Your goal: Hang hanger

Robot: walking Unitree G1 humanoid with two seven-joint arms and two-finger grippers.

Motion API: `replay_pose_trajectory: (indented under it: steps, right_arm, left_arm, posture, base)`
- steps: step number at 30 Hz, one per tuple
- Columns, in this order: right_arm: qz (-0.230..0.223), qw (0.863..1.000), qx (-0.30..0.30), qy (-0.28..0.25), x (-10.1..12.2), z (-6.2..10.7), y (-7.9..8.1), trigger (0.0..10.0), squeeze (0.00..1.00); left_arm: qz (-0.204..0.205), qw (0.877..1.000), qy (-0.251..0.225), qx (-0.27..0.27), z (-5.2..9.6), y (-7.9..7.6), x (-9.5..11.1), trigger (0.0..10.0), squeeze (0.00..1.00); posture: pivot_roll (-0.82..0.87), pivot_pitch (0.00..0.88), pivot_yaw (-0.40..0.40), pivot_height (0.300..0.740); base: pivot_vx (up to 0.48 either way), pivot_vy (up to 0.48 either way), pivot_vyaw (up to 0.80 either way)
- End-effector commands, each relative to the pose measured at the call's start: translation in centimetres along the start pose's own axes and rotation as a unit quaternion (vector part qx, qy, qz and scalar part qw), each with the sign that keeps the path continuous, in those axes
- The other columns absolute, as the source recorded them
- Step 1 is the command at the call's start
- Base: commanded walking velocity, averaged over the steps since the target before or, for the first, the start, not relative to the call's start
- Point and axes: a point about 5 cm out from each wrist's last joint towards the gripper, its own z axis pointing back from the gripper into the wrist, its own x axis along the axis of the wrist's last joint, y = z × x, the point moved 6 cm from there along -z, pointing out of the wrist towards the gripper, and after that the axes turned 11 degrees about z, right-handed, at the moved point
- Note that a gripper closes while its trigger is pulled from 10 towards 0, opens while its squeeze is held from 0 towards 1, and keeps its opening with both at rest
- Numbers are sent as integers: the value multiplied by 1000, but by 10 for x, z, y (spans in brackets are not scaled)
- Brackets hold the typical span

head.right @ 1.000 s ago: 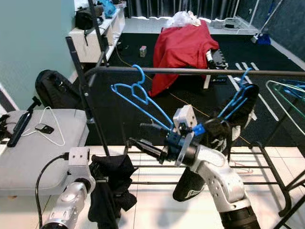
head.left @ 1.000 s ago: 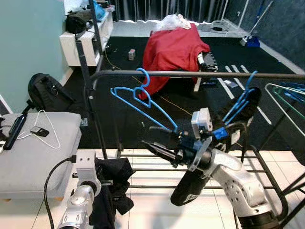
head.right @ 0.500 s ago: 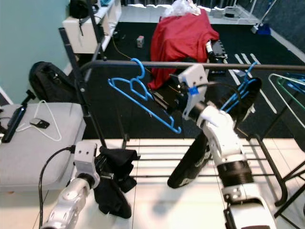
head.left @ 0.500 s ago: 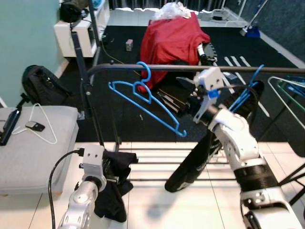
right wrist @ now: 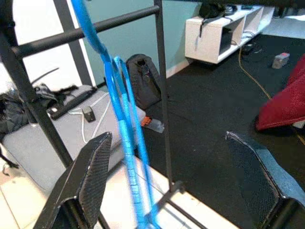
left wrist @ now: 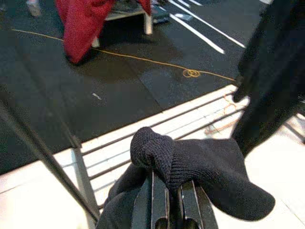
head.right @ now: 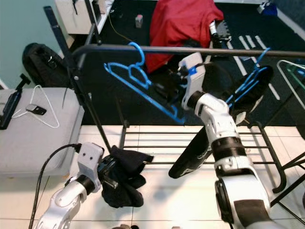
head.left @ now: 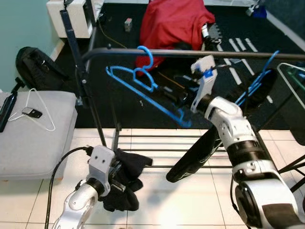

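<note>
Right gripper (right wrist: pixel 162 191): two long black fingers (right wrist: pixel 86 183) spread wide, nothing between the pads. In the right wrist view the thin blue plastic hanger (head.left: pixel 143 88) runs down through the gap between the fingers without touching either. From the head views the right gripper sits just behind the hanger's lower sloping arm, at about 5 o'clock from the hook.

Blue plastic hanger: hook is over the dark horizontal metal rail (head.left: pixel 200 54) of the garment rack, near the rail's left end; the body hangs tilted, long arm sloping down toward 4 o'clock. A second blue hanger (head.left: pixel 257 81) carrying a black garment (head.left: pixel 200 152) hangs from the same rail further right.

Left gripper (left wrist: pixel 174 202): low, at 7 o'clock in the head view, fingers clamped on a bunched black knitted cloth (left wrist: pixel 200 167) that drapes over them, above the white tiled floor (head.left: pixel 157 200).

Against the frame one second back: the right gripper was then below the rail at the hanger's lower end; it has now moved mostly level and released. The hanger's hook was on the rail then as now. The camera has tipped downward, so the whole scene sits higher in view.

Red cloth draped over furniture (head.left: pixel 174 24) at 12 o'clock; grey cushioned seat (head.left: pixel 33 138) with a white cable at 9 o'clock.
</note>
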Motion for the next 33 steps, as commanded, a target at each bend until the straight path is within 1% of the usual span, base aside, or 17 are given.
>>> replay_pose_trajectory:
  steps: [1, 4, 6, 8, 9, 10, 11, 12, 15, 20, 21, 22, 23, 26, 29, 30, 33]
  right_arm:
    - [-8, 1000, 6, -10, 2, -1, -1, 10000, 0]
    - [-11, 1000, 16, -20, 9, -2, 0, 10000, 0]
    - [-10, 998, 49, -34, 22, -4, 4, 10000, 0]
    - [-10, 998, 49, -34, 22, -4, 4, 10000, 0]
    - [-1, 997, 69, -34, 25, -5, 7, 10000, 0]
    - [-1, 997, 69, -34, 25, -5, 7, 10000, 0]
    - [11, 996, 85, -30, 26, -5, 8, 10000, 0]
    - [11, 996, 85, -30, 26, -5, 8, 10000, 0]
    - [36, 993, 108, -24, 29, -9, 11, 10000, 0]
    - [43, 992, 112, -30, 34, -11, 11, 10000, 0]
    - [47, 993, 97, -41, 40, -15, 7, 10000, 0]
    - [47, 993, 97, -41, 40, -15, 7, 10000, 0]
    - [47, 995, 76, -50, 45, -17, 3, 10000, 0]
    - [46, 996, 60, -54, 46, -16, -1, 10000, 0]
    - [46, 996, 60, -54, 46, -16, -1, 10000, 0]
    - [45, 996, 53, -57, 45, -14, -3, 10000, 0]
    - [43, 995, 65, -69, 47, -2, -3, 10000, 0]
  left_arm:
    - [-17, 1000, 9, -12, 4, -4, 0, 10000, 0]
    - [-18, 1000, 10, -12, 4, -5, 0, 10000, 0]
    - [-16, 1000, 13, -11, 6, -7, 1, 10000, 0]
    - [-16, 1000, 13, -11, 6, -7, 1, 10000, 0]
    - [-15, 1000, 15, -11, 7, -7, 1, 10000, 0]
    - [-15, 1000, 15, -11, 7, -7, 1, 10000, 0]
    - [-15, 1000, 20, -12, 9, -8, 1, 10000, 0]
    - [-15, 1000, 20, -12, 9, -8, 1, 10000, 0]
    - [-15, 999, 28, -13, 12, -10, 1, 10000, 0]
    - [-14, 999, 29, -14, 13, -11, 1, 10000, 0]
    - [-13, 999, 30, -15, 13, -12, 2, 10000, 0]
    - [-13, 999, 30, -15, 13, -12, 2, 10000, 0]
    - [-12, 999, 31, -17, 13, -14, 2, 10000, 0]
    - [-12, 999, 33, -21, 13, -16, 2, 10000, 0]
    - [-12, 999, 33, -21, 13, -16, 2, 10000, 0]
    - [-12, 999, 35, -24, 12, -18, 1, 10000, 0]
    - [-16, 998, 39, -36, 10, -21, 2, 10000, 0]
  posture:
    - [-70, 265, -56, 740]
    - [-69, 271, -59, 740]
    - [-70, 286, -63, 740]
    - [-70, 286, -63, 740]
    - [-71, 288, -63, 740]
    - [-71, 288, -63, 740]
    - [-74, 293, -65, 740]
    - [-74, 293, -65, 740]
    - [-80, 296, -69, 740]
    - [-81, 297, -74, 740]
    - [-79, 296, -76, 740]
    - [-79, 296, -76, 740]
    - [-79, 296, -76, 740]
    - [-73, 286, -63, 740]
    - [-73, 286, -63, 740]
    - [-75, 280, -58, 740]
    - [-87, 263, -39, 740]
  base:
    - [0, 0, 0]
    - [0, 0, 0]
    - [0, 0, 0]
    - [0, 0, 0]
    - [0, 0, 0]
    - [0, 0, 0]
    - [0, 0, 0]
    - [0, 0, 0]
    - [0, 0, 0]
    - [0, 0, 0]
    - [0, 0, 0]
    - [0, 0, 0]
    - [0, 0, 0]
    - [0, 0, 0]
    - [0, 0, 0]
    - [0, 0, 0]
    - [0, 0, 0]
